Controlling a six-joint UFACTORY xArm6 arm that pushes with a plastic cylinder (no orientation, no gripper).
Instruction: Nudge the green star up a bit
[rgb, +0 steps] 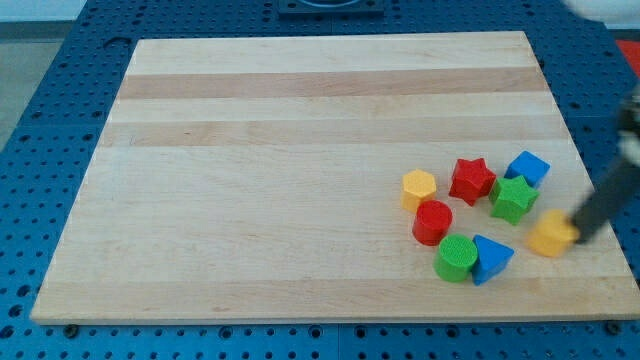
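The green star (513, 198) lies at the board's lower right, touching the red star (472, 180) on its left and the blue block (527, 168) above it. My tip (578, 238) comes in from the view's right, blurred, and touches the right side of a yellow block (551, 234), below and to the right of the green star. The tip is apart from the green star.
A yellow hexagon (419, 187), a red cylinder (432, 222), a green cylinder (456, 258) and a blue triangle (491, 259) cluster left of and below the stars. The wooden board (300, 150) lies on a blue perforated table (60, 120); its right edge is near the tip.
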